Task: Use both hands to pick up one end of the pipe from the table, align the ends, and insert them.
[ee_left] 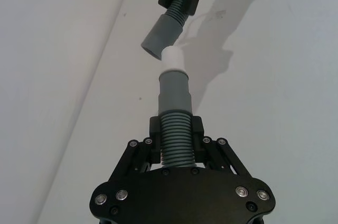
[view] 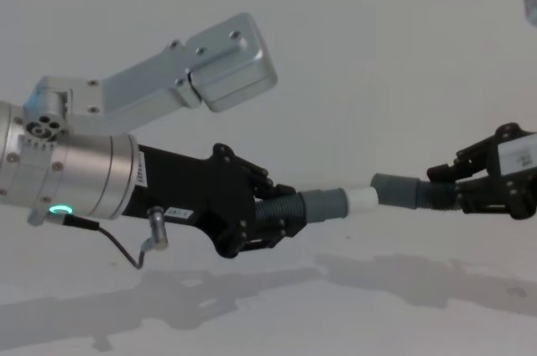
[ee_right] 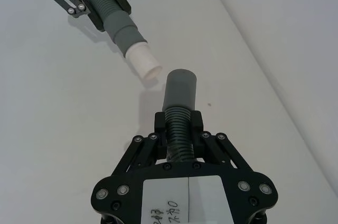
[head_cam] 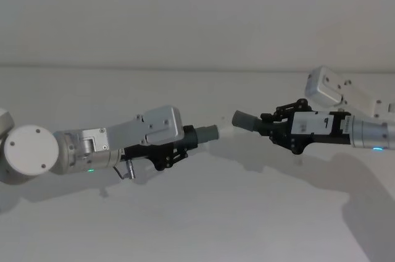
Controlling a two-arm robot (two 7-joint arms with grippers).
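Handwritten "9" on the white label (head_cam: 313, 123) of the right pincer (head_cam: 268, 126) (other scrawl illegible)

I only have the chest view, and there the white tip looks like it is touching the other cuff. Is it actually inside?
Observer: No. In the right wrist view the white tip sits beside the mouth of the right cuff, not in it.
Operator: Are the two cuffs in line?
Observer: No. The left wrist view shows the left cuff and the right cuff meeting at an angle.
Operator: How are the grips?
Observer: The left gripper is shut on the left hose piece, on the ribs just behind its cuff. The right gripper holds the right hose piece the same way.
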